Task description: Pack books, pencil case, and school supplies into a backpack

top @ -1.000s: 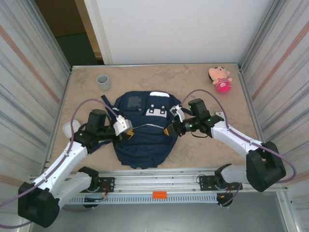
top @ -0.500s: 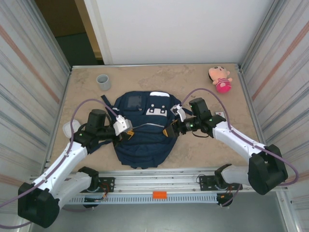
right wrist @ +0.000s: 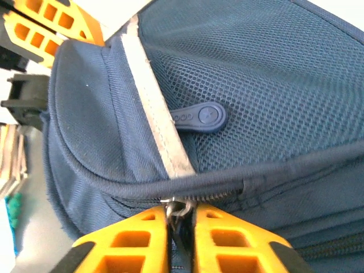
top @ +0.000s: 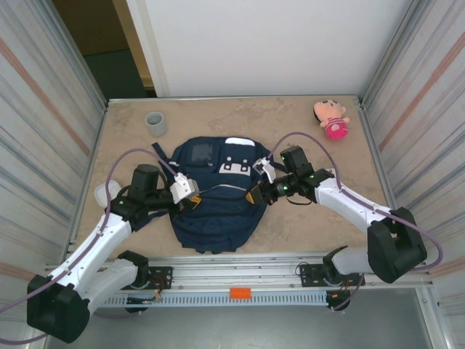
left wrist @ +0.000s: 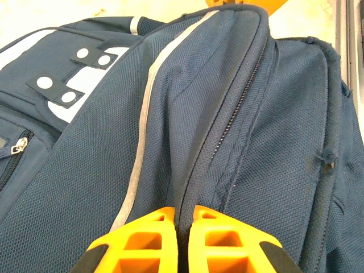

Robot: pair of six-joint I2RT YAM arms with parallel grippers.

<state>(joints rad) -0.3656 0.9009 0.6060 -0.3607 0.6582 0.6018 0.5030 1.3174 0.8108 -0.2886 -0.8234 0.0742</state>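
backpack [top: 216, 211] sits centre of top frame, main zip looks closed. right gripper [right wrist: 181, 220] clamped on zip pull [right wrist: 177, 207]; left gripper [left wrist: 181, 217] pinching backpack seam. Risk: thin pull slips out, or bag drags if the pinch lets go.

Right tool [right wrist: 181, 219] reclosed on backpack [right wrist: 273, 85] zip pull [right wrist: 174, 204], not shifted sideways

Beige mottled table [top: 290, 123]. Carries 4 things, all well apart: 1 navy backpack [top: 214, 211] lying flat at the middle, toward the near edge; 1 grey cup [top: 155, 123] upright at far left; 1 pink plush toy [top: 331, 119] at far right; 1 small white object [top: 102, 193] by the left edge.
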